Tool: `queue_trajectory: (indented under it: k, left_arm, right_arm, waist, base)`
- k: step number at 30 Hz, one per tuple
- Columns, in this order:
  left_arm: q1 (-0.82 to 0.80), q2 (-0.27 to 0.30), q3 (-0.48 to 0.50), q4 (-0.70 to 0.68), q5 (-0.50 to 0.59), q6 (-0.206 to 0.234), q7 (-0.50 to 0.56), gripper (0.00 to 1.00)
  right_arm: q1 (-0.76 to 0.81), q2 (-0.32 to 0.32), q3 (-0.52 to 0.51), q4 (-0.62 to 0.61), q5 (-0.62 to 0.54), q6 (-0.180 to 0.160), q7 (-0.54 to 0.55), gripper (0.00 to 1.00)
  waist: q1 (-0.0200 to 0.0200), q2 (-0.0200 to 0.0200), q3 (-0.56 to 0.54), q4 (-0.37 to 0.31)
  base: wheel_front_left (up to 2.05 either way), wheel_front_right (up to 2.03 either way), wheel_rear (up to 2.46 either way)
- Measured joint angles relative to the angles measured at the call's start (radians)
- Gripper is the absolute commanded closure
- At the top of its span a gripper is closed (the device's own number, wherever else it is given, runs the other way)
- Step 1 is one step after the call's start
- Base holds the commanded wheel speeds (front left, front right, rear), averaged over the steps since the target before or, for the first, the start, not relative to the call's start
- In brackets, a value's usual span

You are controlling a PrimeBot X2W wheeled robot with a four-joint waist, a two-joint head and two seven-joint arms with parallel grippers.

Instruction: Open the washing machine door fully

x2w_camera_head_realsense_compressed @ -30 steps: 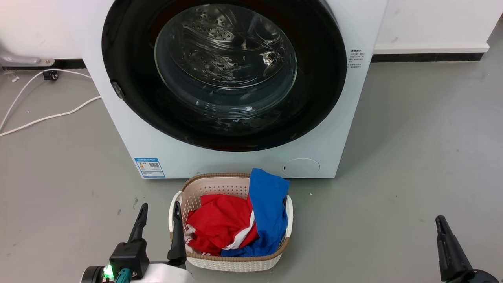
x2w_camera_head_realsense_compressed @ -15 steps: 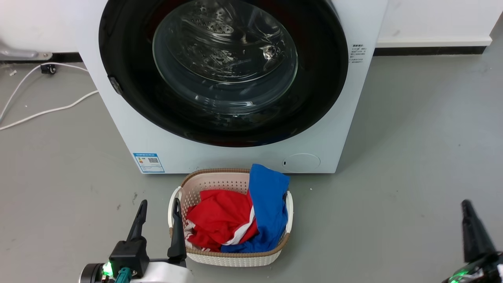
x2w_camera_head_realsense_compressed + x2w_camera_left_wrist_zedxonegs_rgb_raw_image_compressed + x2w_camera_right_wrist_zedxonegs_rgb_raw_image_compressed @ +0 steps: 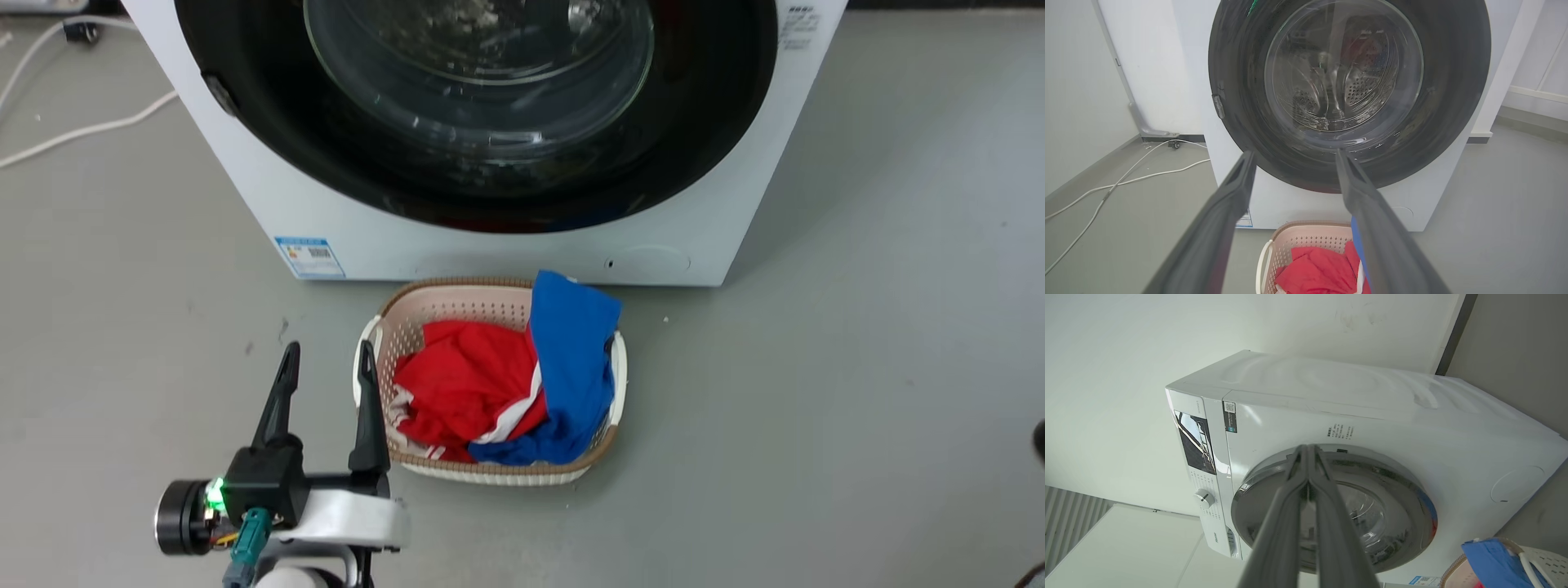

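The white washing machine (image 3: 506,253) stands at the top of the head view. Its round black washing machine door (image 3: 702,122) with a clear glass centre lies against the machine's front. A small grey catch (image 3: 1218,106) sits on the door's left rim. My left gripper (image 3: 326,351) is open and empty, low on the floor side, left of the basket and well short of the door (image 3: 1453,81). In the right wrist view my right gripper (image 3: 1307,448) is shut on nothing, its tips pointing at the door's (image 3: 1392,522) rim from a distance.
A beige laundry basket (image 3: 457,302) with red and blue clothes sits on the grey floor right in front of the machine, beside my left fingers. A white cable (image 3: 82,131) runs over the floor at the far left. Open floor lies to the right.
The head camera has dipped and come closer, so machine and basket sit higher in the picture. My right gripper has slid rightward mostly out of the picture. The door has not moved.
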Motion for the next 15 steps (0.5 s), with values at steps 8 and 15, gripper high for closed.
queue_trajectory:
  k: [8, 15]
  left_arm:
    - [-0.074, 0.0, -0.011, -0.037, 0.01, 0.014, 0.0, 0.0]
    - [-0.134, 0.0, -0.029, -0.064, 0.011, 0.027, 0.0, 0.0]
  right_arm:
    - [-0.236, -0.114, 0.002, 0.102, -0.021, 0.0, 0.076, 1.0]
    - [-0.453, -0.194, 0.042, 0.18, -0.03, 0.0, 0.147, 1.0]
  waist:
    - [0.0, 0.0, 0.115, 0.022]
    - [0.0001, 0.0, 0.232, 0.035]
  base:
    - [0.0, 0.0, 0.0]
    - [0.0, 0.0, 0.0]
